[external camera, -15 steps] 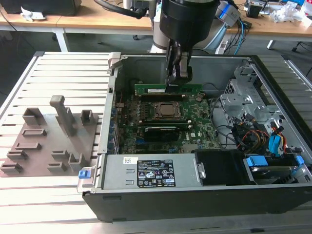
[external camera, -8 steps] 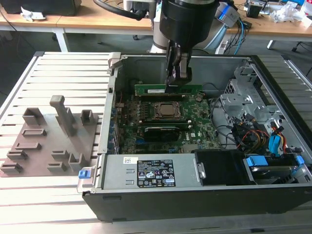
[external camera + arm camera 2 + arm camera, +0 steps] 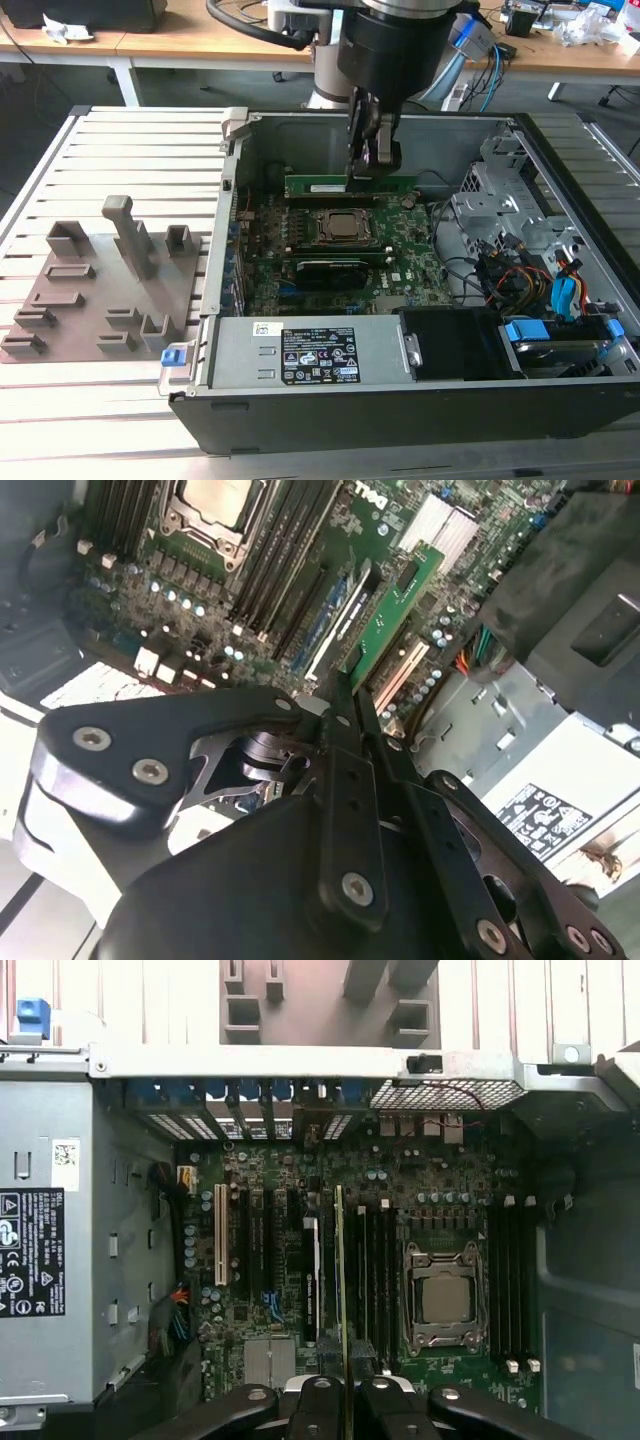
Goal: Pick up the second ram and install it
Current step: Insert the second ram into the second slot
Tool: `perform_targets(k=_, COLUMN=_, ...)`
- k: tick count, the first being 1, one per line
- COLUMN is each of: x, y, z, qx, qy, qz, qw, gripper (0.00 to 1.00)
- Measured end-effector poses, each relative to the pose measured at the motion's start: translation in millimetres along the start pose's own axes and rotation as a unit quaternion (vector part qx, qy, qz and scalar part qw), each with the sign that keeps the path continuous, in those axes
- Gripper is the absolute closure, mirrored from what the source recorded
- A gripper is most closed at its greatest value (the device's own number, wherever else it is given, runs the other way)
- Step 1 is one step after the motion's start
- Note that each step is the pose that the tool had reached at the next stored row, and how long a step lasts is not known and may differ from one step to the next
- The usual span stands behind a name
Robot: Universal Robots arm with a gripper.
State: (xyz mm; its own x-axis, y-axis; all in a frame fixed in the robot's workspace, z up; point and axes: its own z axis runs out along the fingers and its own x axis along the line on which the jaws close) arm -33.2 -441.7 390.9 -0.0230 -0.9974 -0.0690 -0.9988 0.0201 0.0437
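The black metal claw (image 3: 372, 160) reaches down into the open computer case (image 3: 300, 395) and is closed narrowly on the ram (image 3: 350, 187), a long, flat green stick that stands on its edge high over the motherboard (image 3: 410, 262), on the power-supply side of the square, metal-framed processor socket (image 3: 341, 228). In the second wrist view the claw (image 3: 343, 695) pinches the thin ram (image 3: 395, 610) near its middle, whose green face carries dark chips; its lower edge is still well above the long, dark memory slots. In the first wrist view the ram (image 3: 340, 1260) appears as a narrow line running away from the claw (image 3: 344, 1385), beside the parallel slots and the socket (image 3: 443, 1295) with its shiny lid. On the socket's near side in the exterior view stands a black card (image 3: 332, 268) with a green edge. On the exterior view's left, a grey moulded holder (image 3: 105, 285) with blocky pegs and pockets lies on the ribbed metal table (image 3: 140, 150).
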Motion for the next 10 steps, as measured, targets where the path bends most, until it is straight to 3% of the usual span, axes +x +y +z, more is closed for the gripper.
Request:
perform_targets(k=4, x=-7.1, y=-4.1, z=4.6, qx=-0.0002, qy=0.0, qz=0.0, qw=1.0, gripper=0.86)
perform_targets(k=10, x=-10.3, y=-7.8, z=10.8, qx=-0.0004, qy=-0.0001, qz=0.0, qw=1.0, gripper=0.86)
